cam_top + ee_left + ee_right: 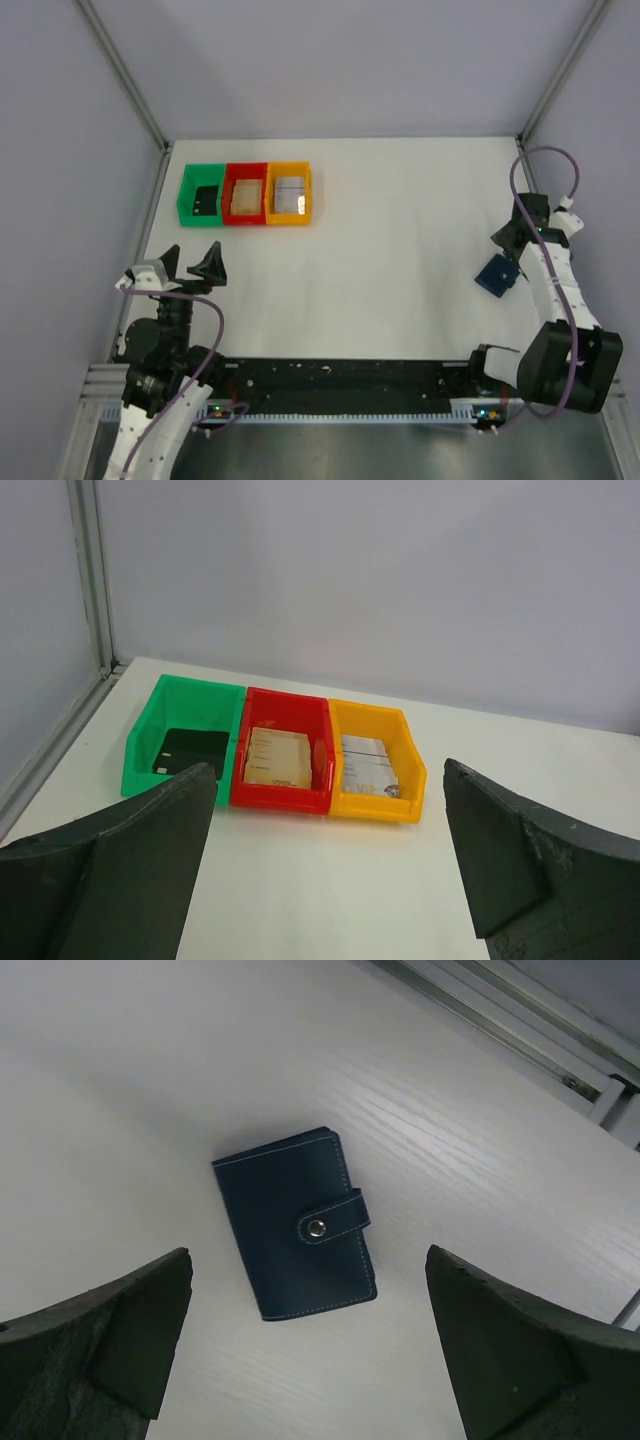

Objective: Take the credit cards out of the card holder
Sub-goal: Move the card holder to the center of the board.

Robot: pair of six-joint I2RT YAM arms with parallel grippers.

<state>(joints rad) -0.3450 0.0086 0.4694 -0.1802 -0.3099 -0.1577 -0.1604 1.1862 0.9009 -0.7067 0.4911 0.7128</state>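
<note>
While the card holder (294,1222) is lying buttoned at three o'clock, the right gripper (308,1260) is hovering spread above. The left gripper (192,265) is gaping.

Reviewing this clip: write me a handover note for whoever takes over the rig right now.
Left gripper: jaws open, empty, over the near left of the table.
Right gripper: jaws open, empty, above the card holder, not touching it.
Card holder: flat on the table at the right, folded shut, strap snapped.
Credit cards: none in view.
Done: nothing yet.
Left: unsnap the strap, open the holder, pull out the cards.
</note>
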